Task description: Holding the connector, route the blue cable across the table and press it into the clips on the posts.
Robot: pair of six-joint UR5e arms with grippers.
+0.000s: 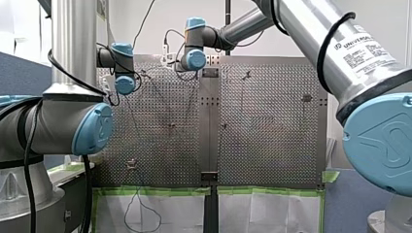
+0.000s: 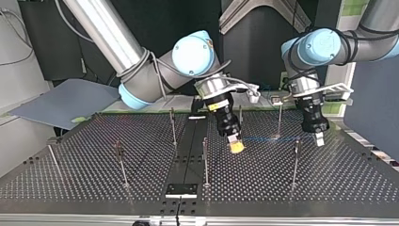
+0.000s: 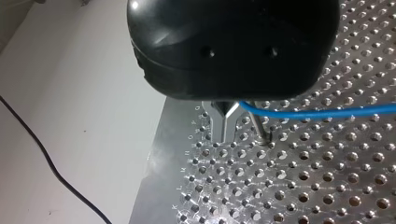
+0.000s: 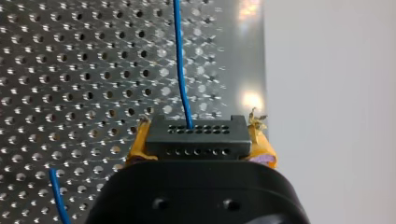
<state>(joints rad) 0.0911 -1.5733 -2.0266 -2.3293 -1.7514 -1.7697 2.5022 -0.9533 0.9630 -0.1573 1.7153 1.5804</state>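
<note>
Two grippers, one connector, one blue cable and a set of posts: that is your stock on the perforated table (image 2: pixel 94 165).

1. Right gripper (image 2: pixel 235 145). You find it near the middle of the top view, pointing down at the table. In the right wrist view its yellow pads (image 4: pixel 261 149) clamp the connector from both sides.

2. Connector (image 4: pixel 196 140). Black and rectangular, with rows of small holes in its faces. It sits level between the yellow pads, above the table.

3. Blue cable (image 4: pixel 181 60). It leaves the connector's forward face and runs straight ahead of the right gripper over the holes. A second short piece shows beside the gripper body. In the top view you see it as a thin line low over the table, running from the yellow pads towards the left gripper.

4. Left gripper (image 3: pixel 226 123). Black body, metal fingers with their tips drawn together just over the table. The cable comes out at the root of the fingers and runs off sideways. You cannot tell whether it is pinched.

5. Post (image 3: pixel 259 127). It stands just beside the left fingers, and the cable crosses its upper end. No view shows you whether the cable is in a clip.

6. Other posts (image 2: pixel 205 162). Several thin, upright posts are spread across the table.
</note>
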